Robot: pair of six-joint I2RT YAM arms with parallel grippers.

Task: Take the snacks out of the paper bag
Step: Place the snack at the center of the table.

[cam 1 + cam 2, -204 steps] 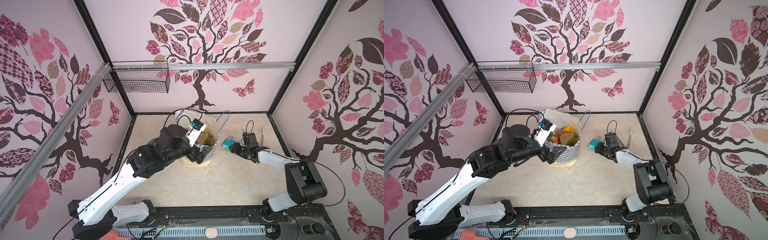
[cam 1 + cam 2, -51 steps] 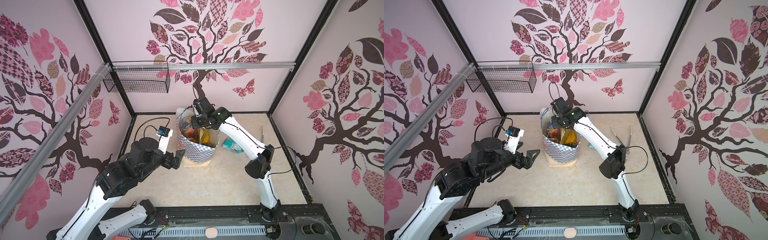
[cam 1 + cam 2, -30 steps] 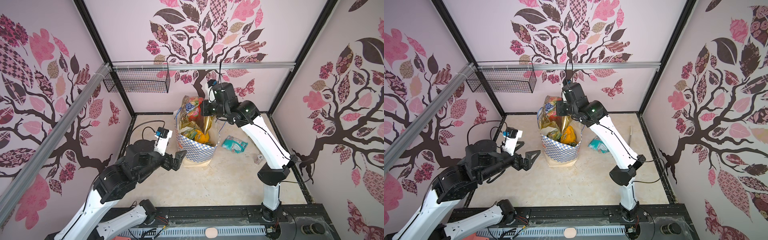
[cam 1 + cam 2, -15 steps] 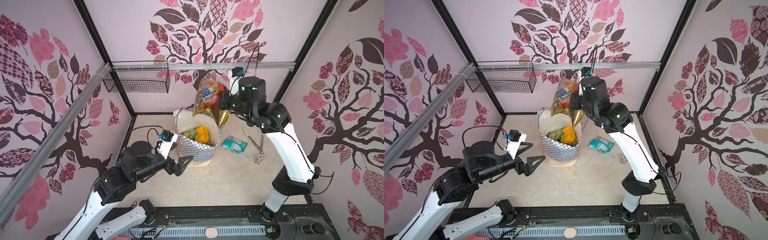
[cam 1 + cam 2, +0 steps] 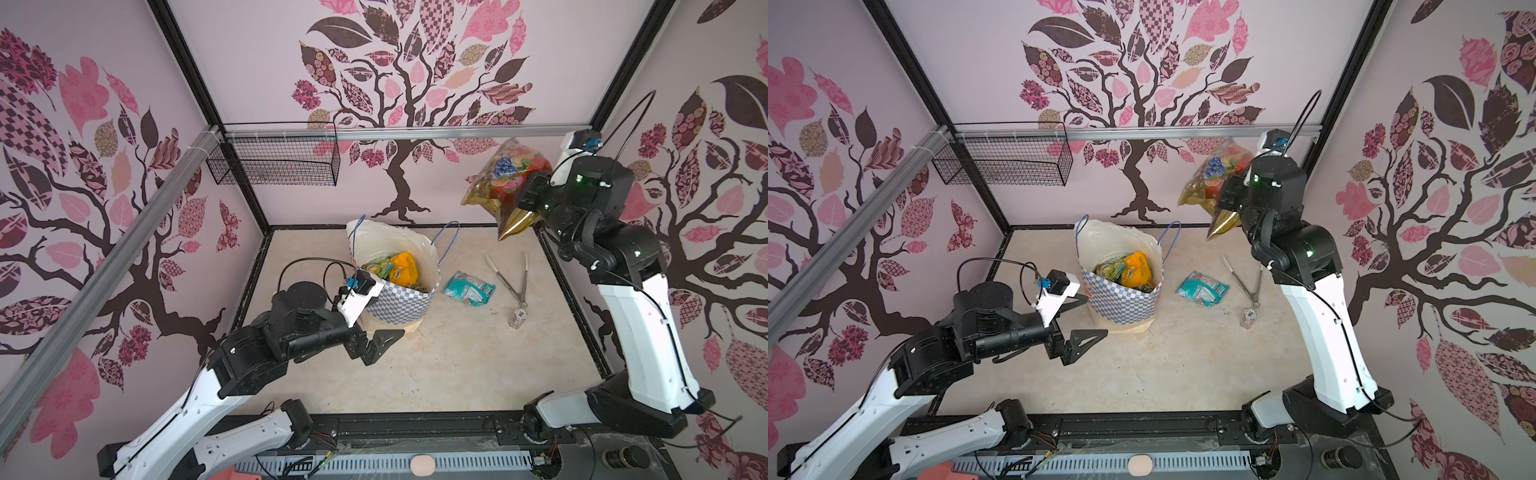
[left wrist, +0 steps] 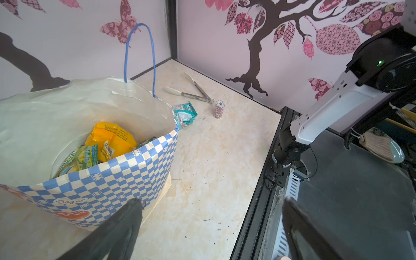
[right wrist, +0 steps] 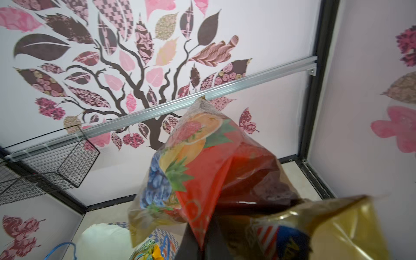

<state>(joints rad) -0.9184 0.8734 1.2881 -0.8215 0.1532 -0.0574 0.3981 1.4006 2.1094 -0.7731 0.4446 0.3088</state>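
At the upper right of both top views, the right gripper (image 5: 524, 208) is clamped shut on one edge of the gold pack (image 5: 498, 183). It holds the pack high, well apart from the bag (image 5: 401, 301), which stands mid-frame with orange and green snacks (image 5: 399, 268) inside. A teal packet (image 5: 468, 289) lies on the floor (image 5: 436, 365) just right of the bag, near tongs (image 5: 513, 276) and a small cylinder (image 5: 517, 319). The pack hangs from a thin pinch, so a quick swing could let the slick film slide free, and a fall could knock the cylinder over. At lower centre the left gripper (image 5: 376, 343) hovers wide open and empty just beside the bag's base; a careless advance could tip the bag. In the left wrist view the spread fingers (image 6: 126, 225) frame bare tabletop and its front edge, touching nothing. In the right wrist view the blurred pack is pinched near its gold corner; how deep the bite goes I cannot tell.
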